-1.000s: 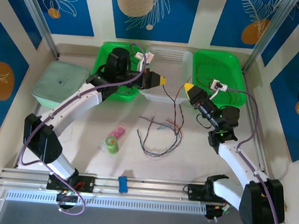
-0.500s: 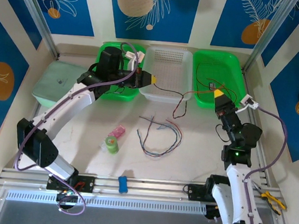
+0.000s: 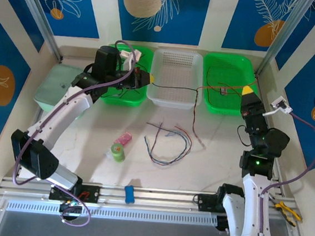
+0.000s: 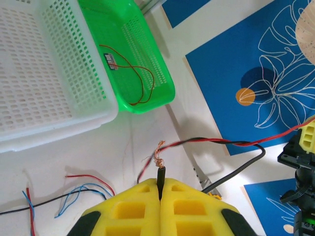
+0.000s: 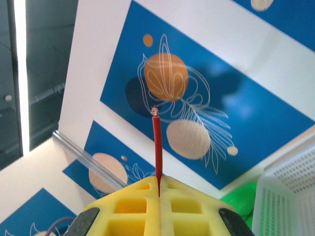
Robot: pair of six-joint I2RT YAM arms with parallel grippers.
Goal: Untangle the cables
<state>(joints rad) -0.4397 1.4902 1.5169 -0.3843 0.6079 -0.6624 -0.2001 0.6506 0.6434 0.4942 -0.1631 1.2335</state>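
My left gripper (image 3: 146, 78) is shut on the bare-tipped end of a black cable (image 4: 160, 173), high above the left green basket. My right gripper (image 3: 249, 91) is shut on the end of a red cable (image 5: 157, 142), which sticks up between its yellow fingers. Between the two grippers the black cable (image 3: 171, 87) and the red cable (image 3: 221, 89) run as one stretched line across the white basket's front. A loose strand (image 3: 199, 125) hangs from that line down to the table. More cables (image 3: 169, 144), black, red and blue, lie in a loose loop at the table's middle.
Three baskets stand at the back: left green (image 3: 110, 97), white (image 3: 174, 100) and right green (image 3: 225, 105), the last holding a thin red wire (image 4: 142, 78). A green tape roll (image 3: 118, 152), a pink piece (image 3: 123, 138) and a pale green box (image 3: 60, 86) sit at the left.
The two grippers have drawn apart, the left one leftward and the right one to the right edge. The cable between them has gone from slack to stretched.
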